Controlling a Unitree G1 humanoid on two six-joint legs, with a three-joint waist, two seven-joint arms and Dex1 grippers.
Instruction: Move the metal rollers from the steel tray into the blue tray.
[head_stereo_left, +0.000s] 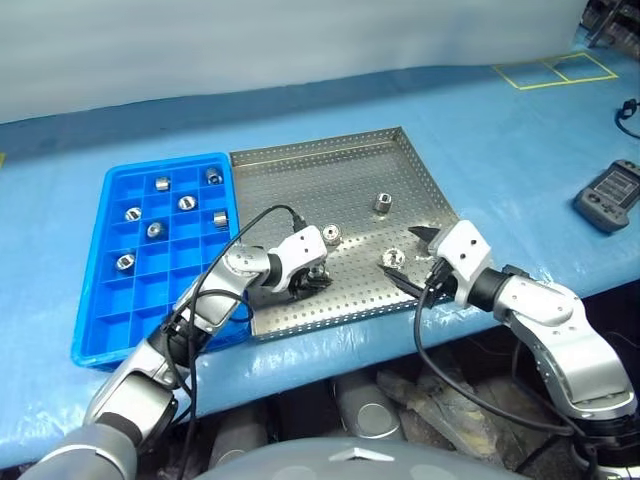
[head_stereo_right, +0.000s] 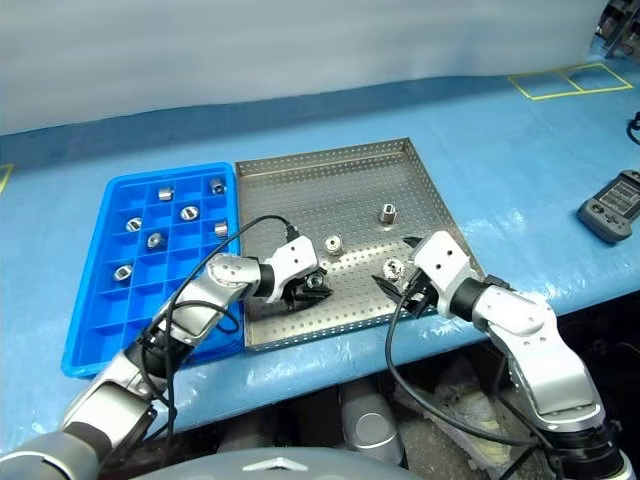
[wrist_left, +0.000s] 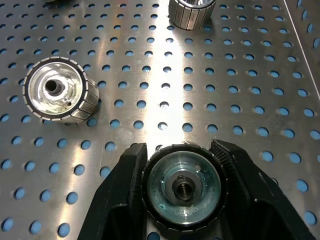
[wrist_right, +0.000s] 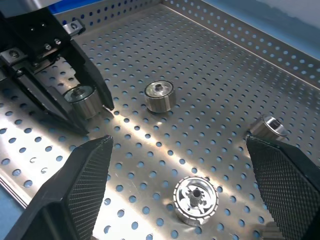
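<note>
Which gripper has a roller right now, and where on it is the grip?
The left gripper is shut on a metal roller, its fingers pressing opposite sides of the round wall. The right gripper is open, holding nothing.

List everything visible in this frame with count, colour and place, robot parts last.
Metal rollers in blue tray: seven, silver, one per compartment, far half.
Metal rollers in steel tray: five, silver; one held.
Blue tray: one, blue, left of steel tray.
Steel tray: one, silver, perforated, centre.
Table cover: blue.
Handheld controller: one, grey, far right.
Yellow tape outline: far right corner.
Left gripper: shut on a roller.
Right gripper: open over a roller.
</note>
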